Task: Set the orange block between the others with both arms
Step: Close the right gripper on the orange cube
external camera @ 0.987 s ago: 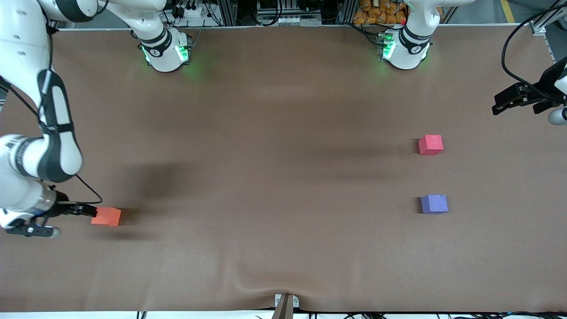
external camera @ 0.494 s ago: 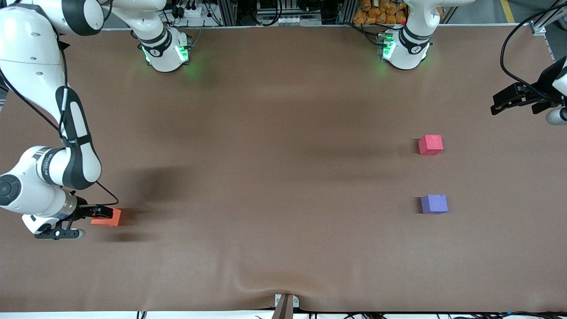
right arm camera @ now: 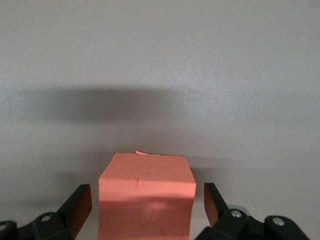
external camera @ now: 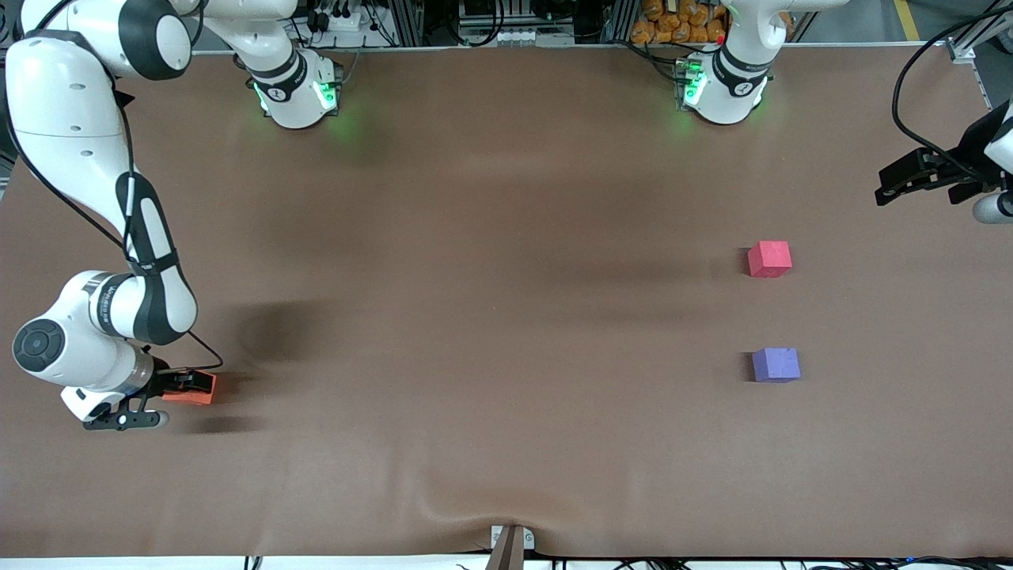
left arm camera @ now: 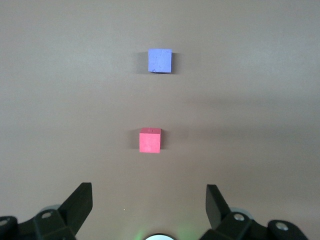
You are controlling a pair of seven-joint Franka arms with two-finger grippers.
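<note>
The orange block (external camera: 196,391) (right arm camera: 146,197) lies on the table at the right arm's end, partly covered by the gripper in the front view. My right gripper (external camera: 188,385) (right arm camera: 146,200) is down around it, open, one finger on each side with a gap between each and the block. The two others, a pinkish-red cube (external camera: 769,259) (left arm camera: 150,140) and a purple cube (external camera: 776,365) (left arm camera: 160,60), sit apart toward the left arm's end, the purple one nearer the front camera. My left gripper (external camera: 910,182) (left arm camera: 148,200) waits open, in the air over that end of the table.
The brown table cover (external camera: 506,317) has a wrinkle at its near edge by a small bracket (external camera: 511,541). Bare cover stretches between the orange block and the two cubes, and a gap about two cubes wide lies between those two.
My right arm has moved down, lowering its open fingers around the orange block from above. The block and the left arm have not moved.
</note>
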